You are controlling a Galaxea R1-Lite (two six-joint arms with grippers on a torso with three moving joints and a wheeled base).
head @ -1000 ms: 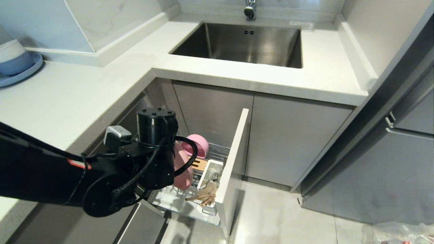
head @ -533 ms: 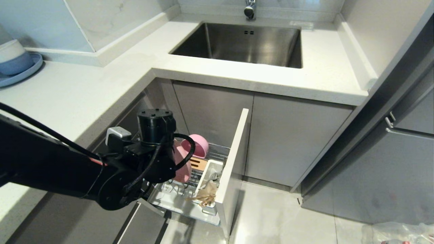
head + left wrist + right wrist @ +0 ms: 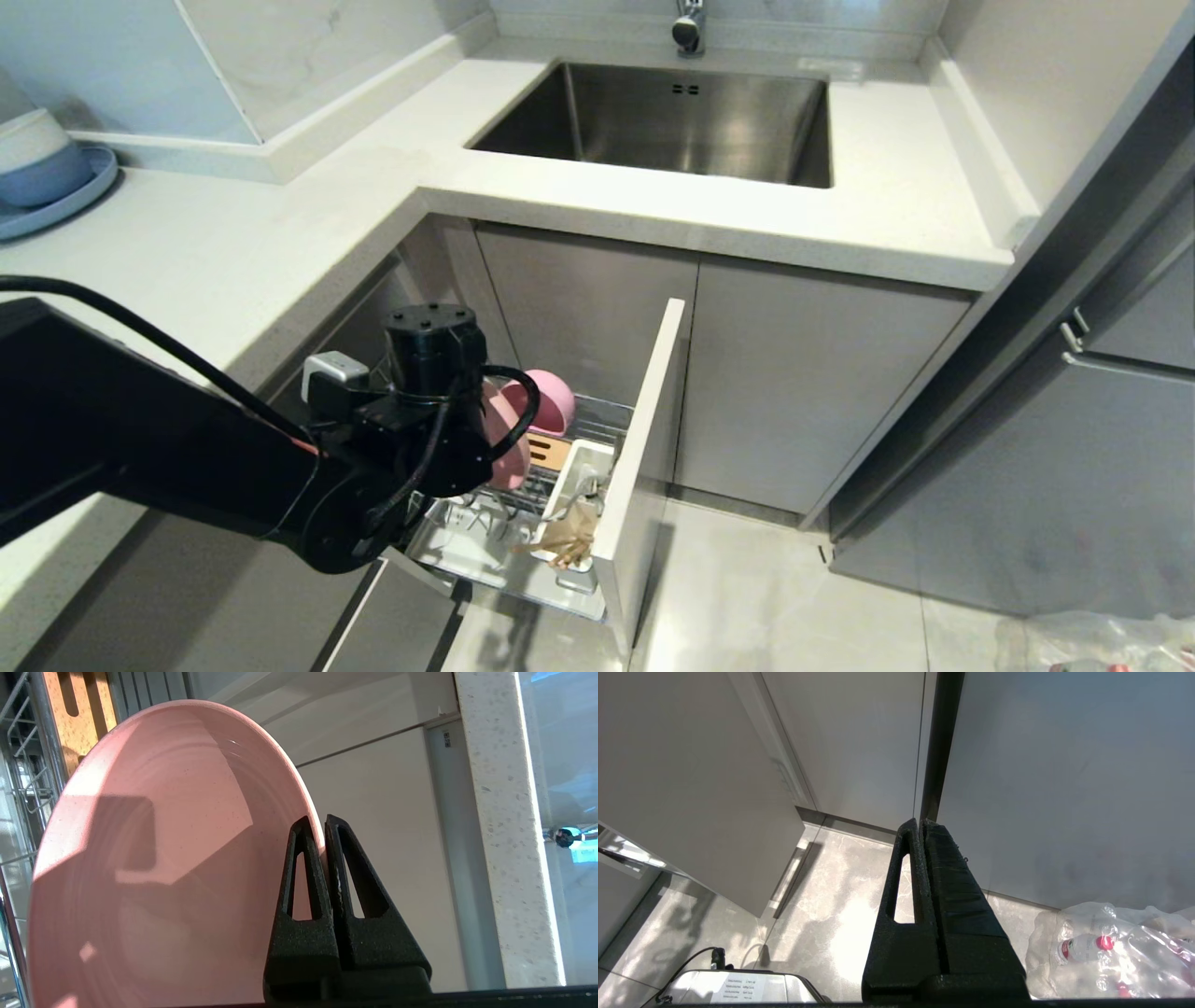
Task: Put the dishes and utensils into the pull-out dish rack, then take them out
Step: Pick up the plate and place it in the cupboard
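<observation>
My left gripper (image 3: 317, 823) is shut on the rim of the pink plate (image 3: 154, 858), which it holds on edge above the pull-out dish rack (image 3: 602, 422). In the head view only a sliver of the plate (image 3: 512, 453) shows behind my left wrist. The pink bowl (image 3: 553, 399) stands on edge at the back of the rack, beside the slotted wooden strip (image 3: 549, 452). The chopsticks (image 3: 560, 546) and the grey fork (image 3: 586, 484) sit in the white utensil cup (image 3: 581, 464). My right gripper (image 3: 920, 823) hangs shut and empty over the floor.
The rack's cabinet front (image 3: 644, 439) stands pulled out to the right of the basket. Above are the white counter (image 3: 233, 252) and the steel sink (image 3: 672, 117). A blue plate with bowls (image 3: 42, 173) sits far left. A plastic bag of bottles (image 3: 1106, 947) lies on the floor.
My left arm has moved a little at about the same height, still holding the pink plate. Bowl, utensils and right arm have not moved.
</observation>
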